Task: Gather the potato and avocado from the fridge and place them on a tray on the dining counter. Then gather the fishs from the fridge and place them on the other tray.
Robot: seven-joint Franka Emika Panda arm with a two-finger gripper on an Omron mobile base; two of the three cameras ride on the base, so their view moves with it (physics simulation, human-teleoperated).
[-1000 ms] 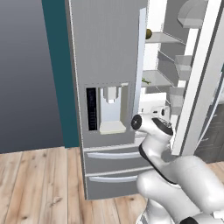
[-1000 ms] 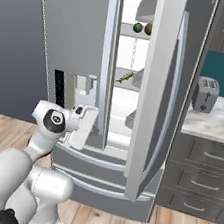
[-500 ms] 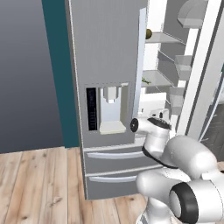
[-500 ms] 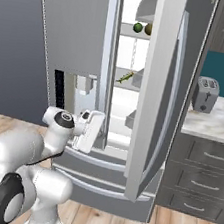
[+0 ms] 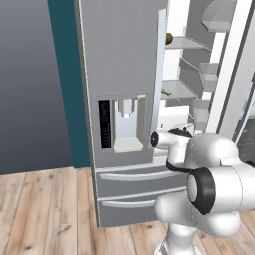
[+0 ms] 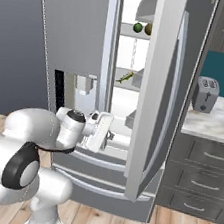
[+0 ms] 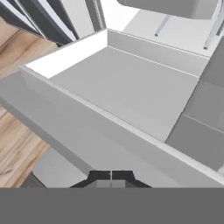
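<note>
The grey steel fridge (image 6: 79, 34) has a white inside holding a dark green avocado (image 6: 138, 27).

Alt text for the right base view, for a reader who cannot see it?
The white arm's closed, empty gripper reaches toward the fridge, whose right door stands open on white shelves. An avocado sits on the top shelf beside a brownish potato; slender fish lie one shelf below. A toaster stands on the right counter.

Toaster (image 6: 205, 93) on marbled side counter (image 6: 218, 124)
</note>
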